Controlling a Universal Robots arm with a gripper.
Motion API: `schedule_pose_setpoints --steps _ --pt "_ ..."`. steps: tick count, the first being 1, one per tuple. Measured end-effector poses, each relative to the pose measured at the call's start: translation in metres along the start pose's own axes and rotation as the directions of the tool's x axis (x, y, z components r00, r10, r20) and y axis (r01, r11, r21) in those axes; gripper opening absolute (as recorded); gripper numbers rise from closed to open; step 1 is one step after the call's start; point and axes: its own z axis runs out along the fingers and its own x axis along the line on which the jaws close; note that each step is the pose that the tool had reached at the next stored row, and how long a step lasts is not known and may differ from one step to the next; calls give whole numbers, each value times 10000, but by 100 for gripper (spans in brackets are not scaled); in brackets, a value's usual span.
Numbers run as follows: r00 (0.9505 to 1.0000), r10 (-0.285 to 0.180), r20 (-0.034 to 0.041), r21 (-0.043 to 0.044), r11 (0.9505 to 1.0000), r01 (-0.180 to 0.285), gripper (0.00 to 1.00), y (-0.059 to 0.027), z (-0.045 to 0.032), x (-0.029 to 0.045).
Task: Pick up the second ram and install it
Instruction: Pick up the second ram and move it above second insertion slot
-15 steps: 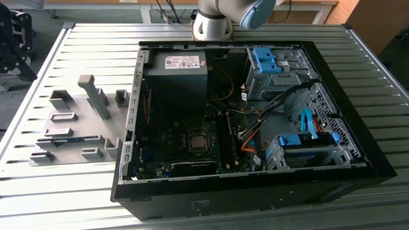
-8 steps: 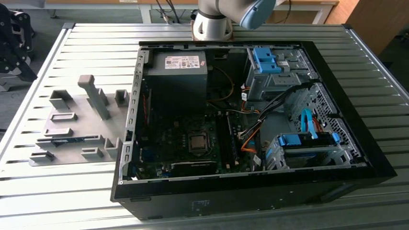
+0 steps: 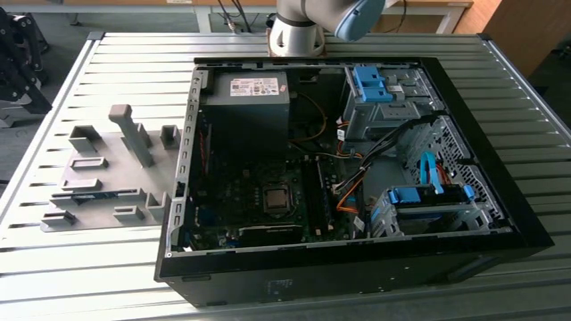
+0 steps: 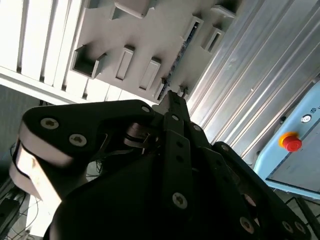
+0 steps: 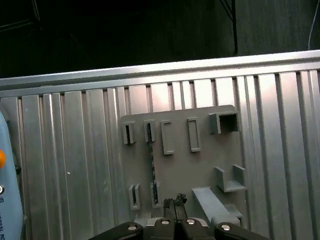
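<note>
Gripper [image 5: 173, 202]: I read the two black fingers as pressed together at the tips in both wrist views [image 4: 172, 98], with nothing between them. It hangs above the fixture plate, near one end of the second ram and apart from it.

Second ram [image 5: 151, 165]: a thin stick standing on edge in the fixture's slots. From above I see only its narrow top edge. In the exterior view it shows as a blue-green strip [image 3: 89, 195] at the lower left of the frame. In the second wrist view it is a dark line [image 4: 180, 52] between grey blocks.

Fixture plate [image 3: 103, 150]: grey, with raised blocks and one tall post. Its near edge lies just beside the case wall.

Table [image 5: 75, 150]: bare metal slats on three sides of the plate. Its long edge runs past the plate's far side, with dark floor beyond.

Computer case [image 3: 357, 274]: lying open-side up, with a black rim all round. The interior is crowded with a power supply [image 3: 248, 100], cables and blue drive-bay clips [image 3: 370, 83].

Arm base [image 3: 299, 33]: at the top centre of the exterior view, behind the case.
</note>
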Motion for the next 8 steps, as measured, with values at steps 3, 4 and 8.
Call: schedule_pose_setpoints --steps 3,4,8 --pt "9985 -540 -3 -5 9985 540 11 0 1 0" --pt "9974 -719 -4 -7 9974 719 11 0 2 0" --pt "9894 -1449 -8 -16 9894 1449 11 0 3 0"
